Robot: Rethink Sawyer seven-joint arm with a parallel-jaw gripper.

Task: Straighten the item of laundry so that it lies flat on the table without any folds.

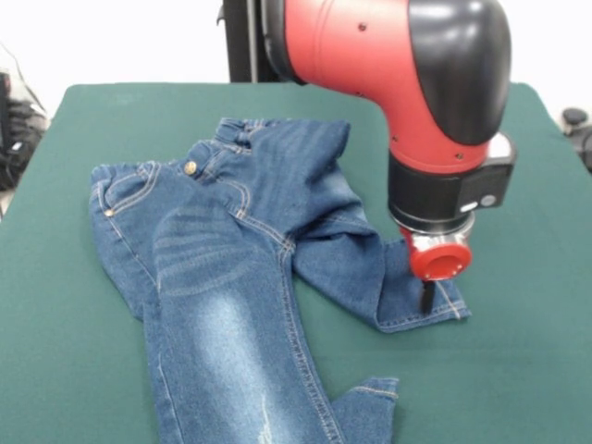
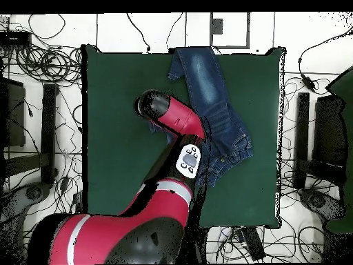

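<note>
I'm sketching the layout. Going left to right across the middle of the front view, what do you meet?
Bare table → jeans → gripper by the folded leg's hem → bare table again.

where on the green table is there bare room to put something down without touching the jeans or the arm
In the front view, bare table lies left of the jeans, and more lies right of the gripper toward the edge. The middle is crowded: the gripper hangs at the folded leg's hem.
</note>
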